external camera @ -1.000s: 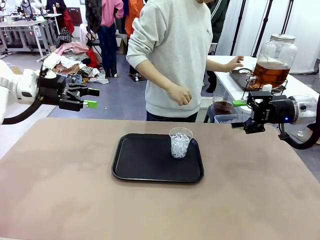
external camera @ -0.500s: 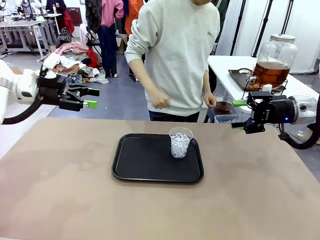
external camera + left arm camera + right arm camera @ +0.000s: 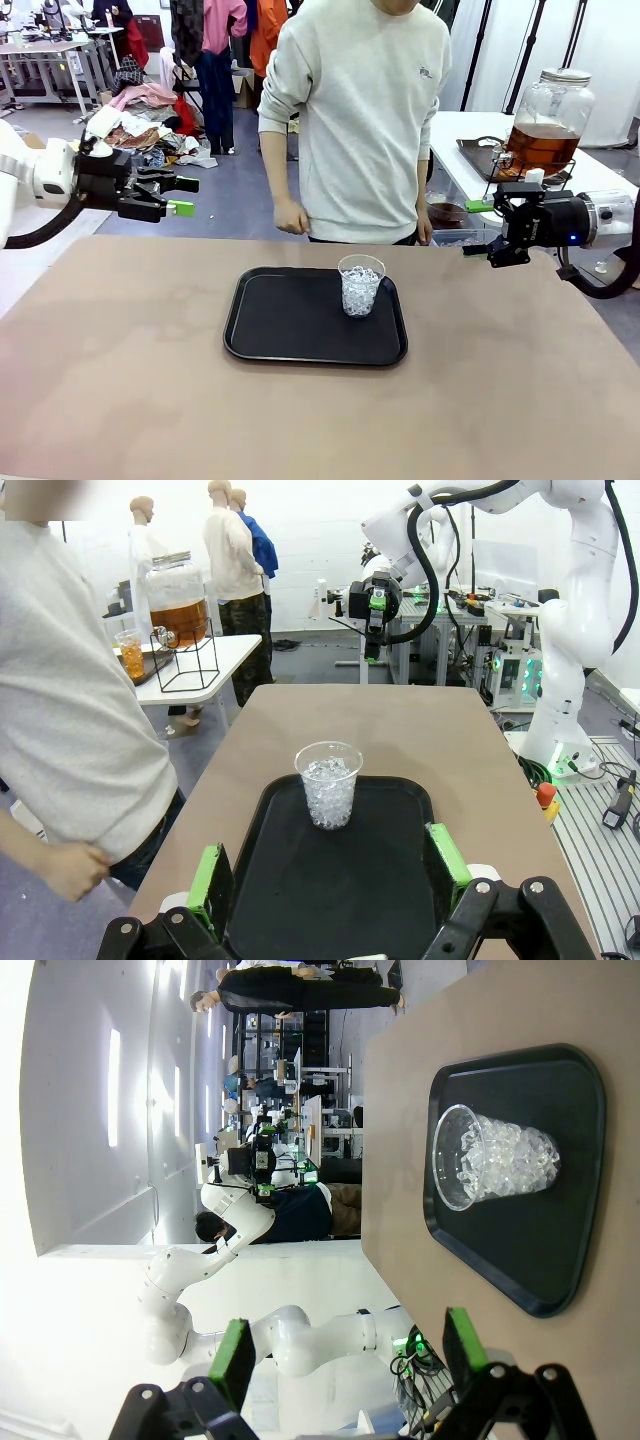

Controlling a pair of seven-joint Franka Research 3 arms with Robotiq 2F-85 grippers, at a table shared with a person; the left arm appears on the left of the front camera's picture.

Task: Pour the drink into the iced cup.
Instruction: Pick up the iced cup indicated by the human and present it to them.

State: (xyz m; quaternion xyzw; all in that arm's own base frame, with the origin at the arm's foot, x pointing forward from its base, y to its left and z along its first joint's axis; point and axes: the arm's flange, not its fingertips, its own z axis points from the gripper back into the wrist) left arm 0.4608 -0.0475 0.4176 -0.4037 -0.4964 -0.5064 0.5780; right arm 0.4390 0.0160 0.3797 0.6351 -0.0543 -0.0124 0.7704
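Note:
A clear plastic cup [image 3: 360,285] full of ice stands upright at the right part of a black tray [image 3: 290,330] in the middle of the table. The amber drink fills the lower half of a lidded glass jar dispenser [image 3: 548,125] on a white side table at the back right. My left gripper [image 3: 180,195] hovers open beyond the table's far left edge. My right gripper [image 3: 476,228] hangs open at the far right. In the left wrist view the iced cup [image 3: 328,785] lies ahead between the green pads [image 3: 210,885], far off. The cup [image 3: 490,1160] appears sideways in the right wrist view.
A person in a grey sweatshirt stands at the far edge facing the table, one hand [image 3: 290,217] hanging near the edge. A dark bowl [image 3: 445,213] sits behind them. The side table also holds a metal tray [image 3: 482,155] and a small cup of amber drink [image 3: 132,658].
The person has turned away from the side table to face my table and lowered both hands. Neither arm has moved, and the cup stays put.

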